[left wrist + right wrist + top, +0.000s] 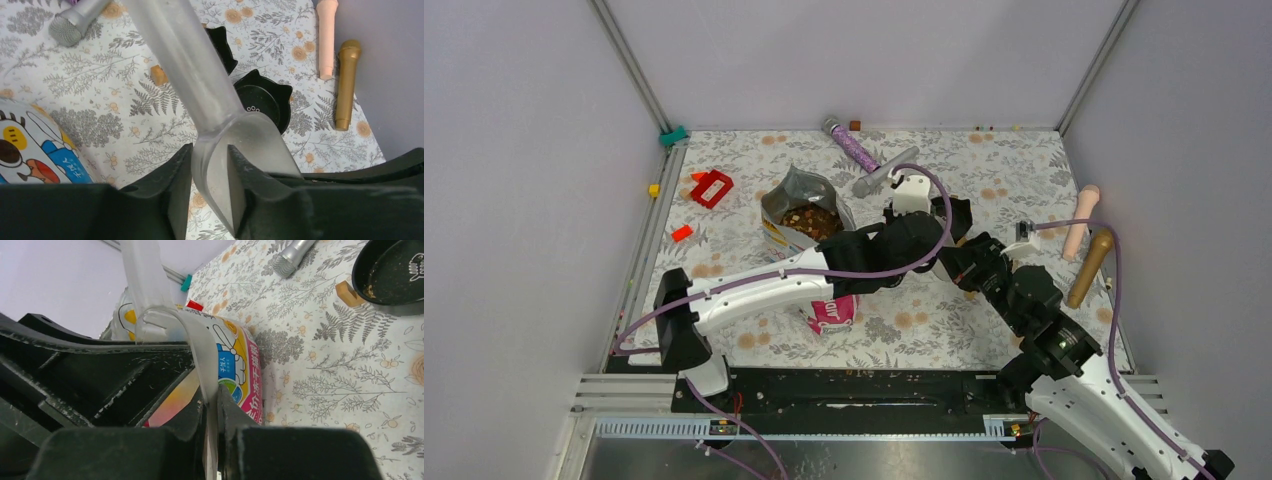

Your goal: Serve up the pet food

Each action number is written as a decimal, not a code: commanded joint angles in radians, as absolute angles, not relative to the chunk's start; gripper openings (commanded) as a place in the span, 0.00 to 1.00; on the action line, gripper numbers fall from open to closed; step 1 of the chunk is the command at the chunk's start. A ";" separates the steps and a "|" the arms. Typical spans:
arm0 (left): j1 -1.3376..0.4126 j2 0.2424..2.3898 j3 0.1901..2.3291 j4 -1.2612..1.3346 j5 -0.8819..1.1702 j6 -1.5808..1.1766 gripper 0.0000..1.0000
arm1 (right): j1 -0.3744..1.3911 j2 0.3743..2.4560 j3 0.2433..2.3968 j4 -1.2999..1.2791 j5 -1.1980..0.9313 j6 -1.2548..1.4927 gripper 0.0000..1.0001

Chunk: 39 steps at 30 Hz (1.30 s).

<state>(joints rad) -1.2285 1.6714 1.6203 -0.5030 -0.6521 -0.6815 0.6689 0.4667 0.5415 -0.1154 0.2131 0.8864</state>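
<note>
The left arm (pixel 764 285) stretches from the table's near-left corner toward its middle. The right arm (pixel 1034 300) folds in from the near-right corner, and the two wrists meet there. The left gripper (pixel 210 195) is closing on a clear scoop (pixel 195 85). The right gripper (pixel 211 415) pinches a thin clear edge, seemingly of the same scoop.

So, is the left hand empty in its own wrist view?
No. The left hand is closing on a translucent plastic scoop, which is between its two fingers.
</note>
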 commanded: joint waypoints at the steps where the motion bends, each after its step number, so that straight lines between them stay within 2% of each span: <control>1: -1.221 1.693 1.642 -0.467 -0.609 -0.653 0.19 | 0.680 0.497 0.562 -0.009 0.137 0.894 0.06; 3: -1.221 1.696 1.657 -0.485 -0.621 -0.636 0.00 | 0.682 0.500 0.565 -0.009 0.126 0.885 0.14; 5: -1.220 1.690 1.664 -0.489 -0.620 -0.595 0.00 | 0.684 0.493 0.563 -0.009 0.117 0.877 0.21; 7: -1.220 1.675 1.668 -0.493 -0.595 -0.524 0.00 | 0.683 0.478 0.556 -0.009 0.089 0.833 0.34; 11: -1.221 1.616 1.661 -0.558 -0.554 -0.442 0.00 | 0.684 0.422 0.497 0.060 0.007 0.708 0.87; 12: -1.221 1.589 1.646 -0.572 -0.543 -0.427 0.00 | 0.684 0.398 0.478 0.063 -0.032 0.679 0.95; 13: -1.221 1.563 1.623 -0.579 -0.524 -0.412 0.00 | 0.684 0.373 0.465 0.064 -0.077 0.648 0.99; 17: -1.221 1.431 1.492 -0.587 -0.415 -0.343 0.00 | 0.684 0.281 0.450 -0.034 -0.196 0.536 1.00; 24: -1.225 1.250 1.337 -0.696 -0.128 -0.215 0.00 | 0.684 0.301 0.562 -0.386 -0.170 0.435 1.00; 27: -1.238 1.197 1.261 -0.748 -0.026 -0.129 0.00 | 0.684 0.344 0.557 -0.420 -0.246 0.432 0.99; 31: -1.270 1.182 1.214 -0.815 -0.046 -0.042 0.00 | 0.683 0.371 0.577 -0.459 -0.377 0.431 0.99; 34: -1.296 1.193 1.197 -0.876 0.082 0.042 0.00 | 0.683 0.356 0.607 -0.479 -0.509 0.428 1.00; 37: -1.314 1.190 1.162 -0.878 0.062 0.049 0.00 | 0.684 0.317 0.615 -0.483 -0.610 0.440 1.00; 39: -1.315 1.182 1.156 -0.872 0.092 0.069 0.00 | 0.684 0.286 0.615 -0.494 -0.606 0.458 0.99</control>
<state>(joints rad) -1.3071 1.1999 1.1664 -0.8783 0.0109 -0.0097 0.6788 0.3378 0.5659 -0.4812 -0.4702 0.4515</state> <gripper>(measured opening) 0.146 0.993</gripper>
